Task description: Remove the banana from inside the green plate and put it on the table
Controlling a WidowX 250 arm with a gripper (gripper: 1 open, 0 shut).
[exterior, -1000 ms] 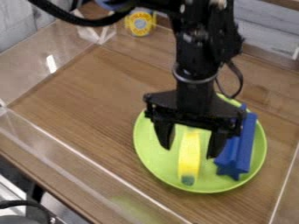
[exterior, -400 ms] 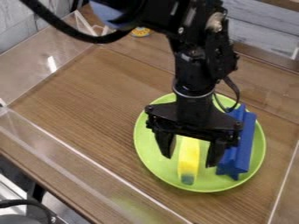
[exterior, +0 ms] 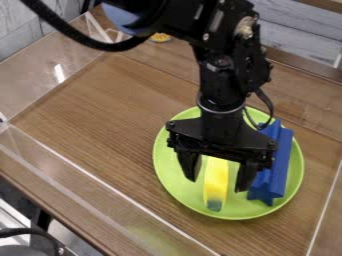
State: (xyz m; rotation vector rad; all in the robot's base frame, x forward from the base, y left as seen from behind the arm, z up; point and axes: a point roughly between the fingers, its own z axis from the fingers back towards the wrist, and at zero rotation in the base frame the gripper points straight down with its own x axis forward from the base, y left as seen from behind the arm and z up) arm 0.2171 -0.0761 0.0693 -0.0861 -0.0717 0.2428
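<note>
Since the earlier frame my gripper (exterior: 218,160) has dropped lower over the green plate (exterior: 174,175) and now holds position. Its jaws stand wide apart, straddling the banana (exterior: 217,183), which lies inside the plate just beside a blue block (exterior: 271,166). Risks noted: the right finger sits close to the block and may catch it on closing; a grip near the banana's upper end could let it pivot or slip; a dragging lift may shift the plate across the tabletop (exterior: 107,100).
</note>
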